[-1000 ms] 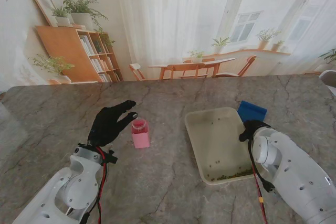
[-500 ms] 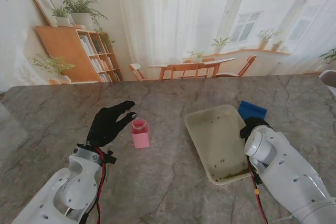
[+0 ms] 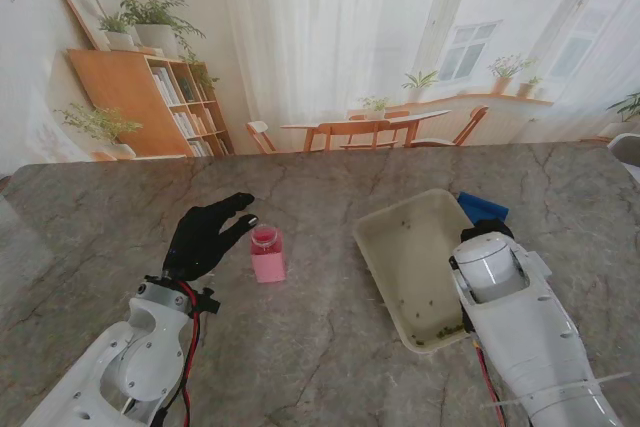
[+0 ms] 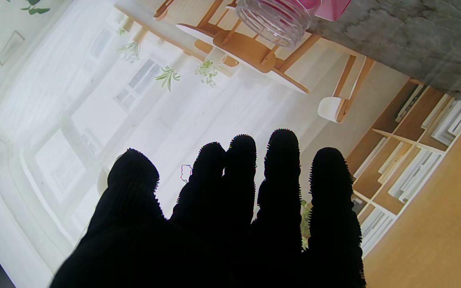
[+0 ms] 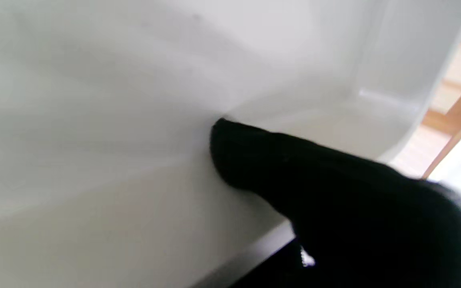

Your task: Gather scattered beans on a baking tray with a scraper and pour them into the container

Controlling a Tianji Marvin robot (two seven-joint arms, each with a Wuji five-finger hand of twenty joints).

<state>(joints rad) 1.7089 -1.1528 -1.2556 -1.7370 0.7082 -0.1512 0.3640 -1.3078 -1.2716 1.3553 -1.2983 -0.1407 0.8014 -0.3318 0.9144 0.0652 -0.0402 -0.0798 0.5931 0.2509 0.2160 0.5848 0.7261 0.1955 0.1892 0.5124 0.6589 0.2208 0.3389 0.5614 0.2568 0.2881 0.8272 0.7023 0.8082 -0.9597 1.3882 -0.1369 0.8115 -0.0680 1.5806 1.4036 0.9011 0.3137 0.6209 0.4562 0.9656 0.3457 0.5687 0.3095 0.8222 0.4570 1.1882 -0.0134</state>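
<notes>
The cream baking tray (image 3: 405,247) is tilted, its right edge raised off the table, with green beans (image 3: 446,329) heaped in its near corner and a few loose ones farther up. My right hand (image 3: 486,232) is mostly hidden under its white forearm; in the right wrist view its thumb (image 5: 294,168) presses on the tray (image 5: 134,120), so it is shut on the tray's right rim. The blue scraper (image 3: 484,206) lies on the table just beyond that hand. The pink container (image 3: 266,253), mouth open (image 4: 278,16), stands left of the tray. My left hand (image 3: 205,235), fingers (image 4: 230,216) spread, hovers open beside it.
The grey marble table (image 3: 300,347) stretches bare between container and tray and toward me. The backdrop beyond the far table edge shows a bookshelf (image 3: 150,97) and a dining set.
The tray's right side has lifted and the tray has turned a little, as my right arm swung left over its edge. The beans stay in the near corner. The left hand has not moved.
</notes>
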